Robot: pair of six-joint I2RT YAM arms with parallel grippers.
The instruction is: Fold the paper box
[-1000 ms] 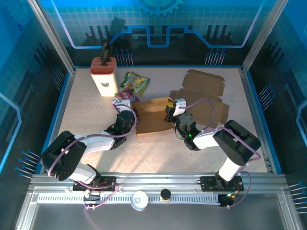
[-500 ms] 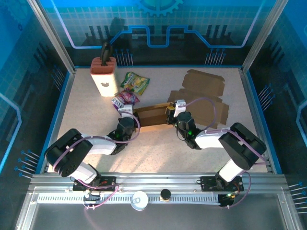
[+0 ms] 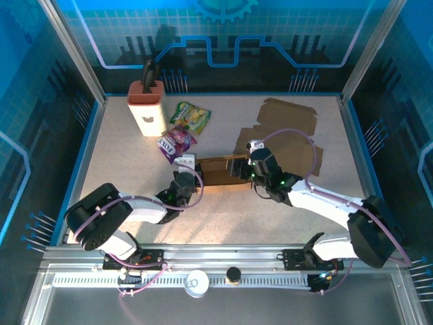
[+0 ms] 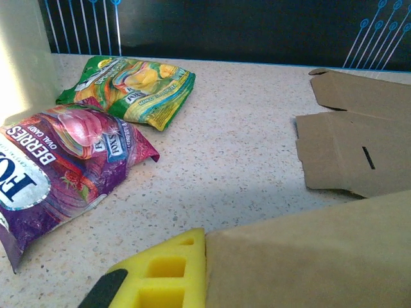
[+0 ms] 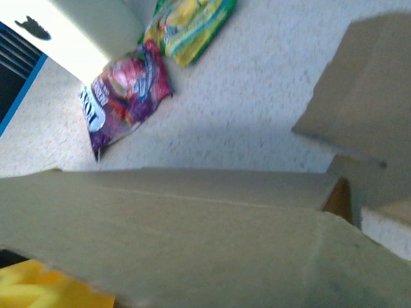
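The paper box [image 3: 220, 172] sits between left pincer [image 3: 187, 164] and right pincer [image 3: 247, 161].

Speckled table [image 4: 237, 147]. Purple berries snack bag [image 4: 58, 160] lies flat at left. The green snack bag [image 4: 138, 86] sits just behind it; contact between them unclear. Pale block [image 4: 22, 58] at top-left corner, cropped. Flat brown cardboard sheet [image 4: 356, 151] at right, flaps spread, narrow slot in it. Foreground: raised box panel [image 4: 308, 263] fills bottom right. Yellow finger pad [image 4: 164, 276] with square holes touches the panel's left edge, black tip below.
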